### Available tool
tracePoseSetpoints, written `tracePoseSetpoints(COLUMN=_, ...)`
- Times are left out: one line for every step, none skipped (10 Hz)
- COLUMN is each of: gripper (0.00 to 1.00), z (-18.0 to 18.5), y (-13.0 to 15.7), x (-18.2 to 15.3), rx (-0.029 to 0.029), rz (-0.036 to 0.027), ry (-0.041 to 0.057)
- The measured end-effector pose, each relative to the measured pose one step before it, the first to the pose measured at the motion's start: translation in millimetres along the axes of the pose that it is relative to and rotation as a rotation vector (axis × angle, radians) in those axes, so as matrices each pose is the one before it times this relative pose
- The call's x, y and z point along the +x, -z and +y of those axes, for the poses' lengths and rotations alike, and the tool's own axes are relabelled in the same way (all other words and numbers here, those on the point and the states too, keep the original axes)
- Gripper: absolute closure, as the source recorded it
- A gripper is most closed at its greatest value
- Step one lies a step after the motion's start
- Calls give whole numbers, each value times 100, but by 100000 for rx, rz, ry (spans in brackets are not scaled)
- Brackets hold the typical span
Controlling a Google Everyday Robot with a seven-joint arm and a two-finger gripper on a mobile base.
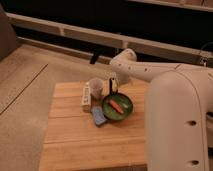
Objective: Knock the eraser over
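The claw (112, 85) was seen hanging low at the far edge of the wooden surface (75, 140), just behind the green bowl (118, 106) and just beside the clear cup (95, 88); whether it was wide or narrow cannot be told. The white arm (150, 72) was stretched in from the right. The eraser (86, 97), a long white block, was found lying flat on the surface just left of the cup, near the claw but with contact not discernible. An orange item (116, 106) was held in the bowl, and a blue object (98, 117) was placed just beside the bowl's near-left rim.
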State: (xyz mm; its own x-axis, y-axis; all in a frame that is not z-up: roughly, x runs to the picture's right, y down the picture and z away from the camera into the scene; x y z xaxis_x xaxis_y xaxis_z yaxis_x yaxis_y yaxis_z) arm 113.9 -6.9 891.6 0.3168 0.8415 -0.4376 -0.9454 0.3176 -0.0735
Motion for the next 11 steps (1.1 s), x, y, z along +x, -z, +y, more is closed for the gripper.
tracePoseSetpoints(gripper=35, z=-641, y=-827, x=65, rx=-146, rz=1253, ry=1467)
tracePoseSetpoints(gripper=35, z=-692, y=-415, x=-329, rx=328, rz=-57, ry=1907)
tracePoseSetpoints(gripper=35, z=-828, y=-289, x=-901, rx=556, rz=-1511, ry=3358)
tracePoseSetpoints(gripper=35, z=-707, y=-62, x=-1233, rx=406, rz=-2599, ry=3702)
tracePoseSetpoints(gripper=35, z=-387, y=-23, x=-949, rx=166, rz=-2002, ry=2980)
tracePoseSetpoints(gripper=35, z=-280, y=-210, x=-1655, rx=-534, rz=-3313, ry=5727)
tracePoseSetpoints(gripper=35, z=-29, y=-278, x=-918, rx=-560, rz=-1552, ry=3647)
tracePoseSetpoints(gripper=35, z=-30, y=-334, x=-772, rx=-604, rz=-1066, ry=3670)
tracePoseSetpoints(gripper=35, z=-255, y=-318, x=-420, rx=-488, rz=-389, ry=2756)
tracePoseSetpoints(gripper=35, z=-188, y=-203, x=-205, rx=-316, rz=-112, ry=1599)
tracePoseSetpoints(gripper=35, z=-79, y=-27, x=-71, rx=-64, rz=-61, ry=463)
